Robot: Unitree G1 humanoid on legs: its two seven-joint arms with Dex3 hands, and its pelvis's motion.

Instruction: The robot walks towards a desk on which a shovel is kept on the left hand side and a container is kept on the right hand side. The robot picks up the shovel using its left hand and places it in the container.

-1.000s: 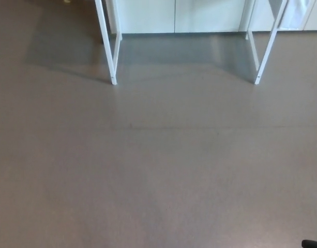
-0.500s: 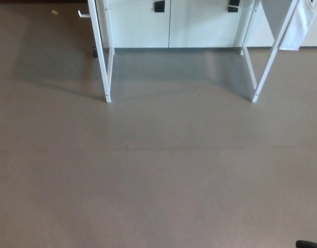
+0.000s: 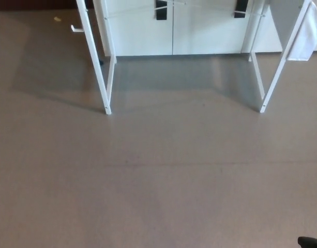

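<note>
- Walking toward the desk; only its white legs show, at the top of the view.
- Shovel and container out of view, so their place can't be told; worktop itself not visible.
- Only the tip of the right hand in view; open or closed can't be told.
- Keep straight between left leg and right leg; grey floor lies ahead.

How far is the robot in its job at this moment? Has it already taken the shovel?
Nothing looks done yet. The head view shows only brown floor, two white desk legs, white cabinets behind and the tip of the right hand; the desk top, shovel and container are out of view, and so is the left hand. In hand: the approach to the desk. Left: reaching the desk, picking up the shovel with the left hand, placing it in the container.
</note>
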